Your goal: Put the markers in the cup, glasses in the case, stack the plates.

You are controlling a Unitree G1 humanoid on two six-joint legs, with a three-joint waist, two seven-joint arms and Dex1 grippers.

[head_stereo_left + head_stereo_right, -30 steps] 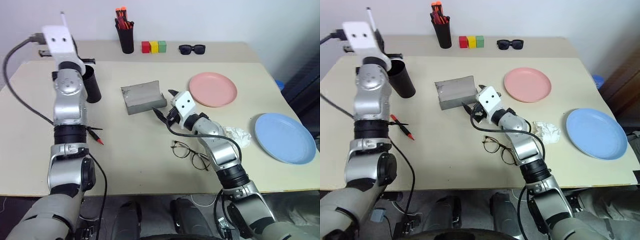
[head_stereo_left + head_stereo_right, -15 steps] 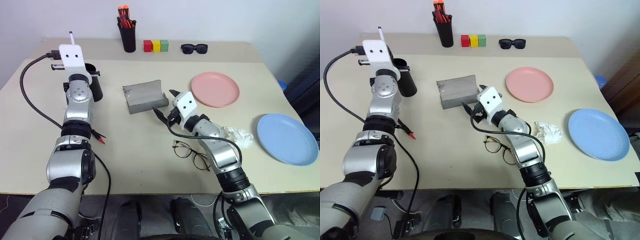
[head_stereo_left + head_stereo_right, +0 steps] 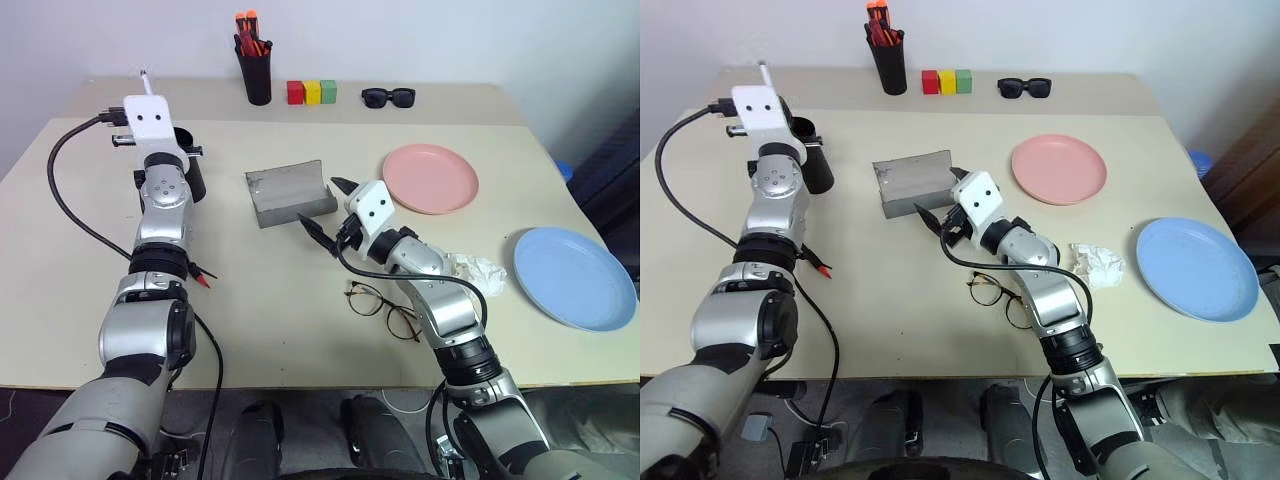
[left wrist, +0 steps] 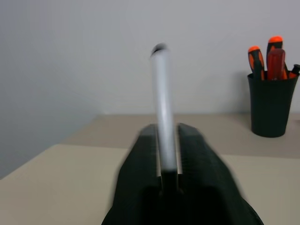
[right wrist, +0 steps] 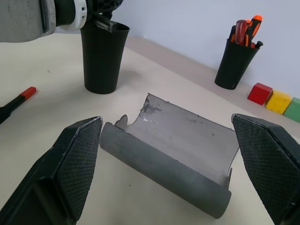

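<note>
Two plates lie at the right of the frame: one pink point(image 3: 430, 178), one blue point(image 3: 572, 276). Two markers: a white one point(image 4: 164, 131) grasped upright in the left tool point(image 4: 168, 154) above the cup point(image 3: 188, 170) at upper left, shown close in the left wrist view, and a red-capped one point(image 3: 200, 277) on the desk point(image 3: 290, 300). The right tool point(image 5: 166, 154), spread wide and released, faces the open case point(image 5: 173, 150). One pair of glasses point(image 3: 382, 308) lies centre.
</note>
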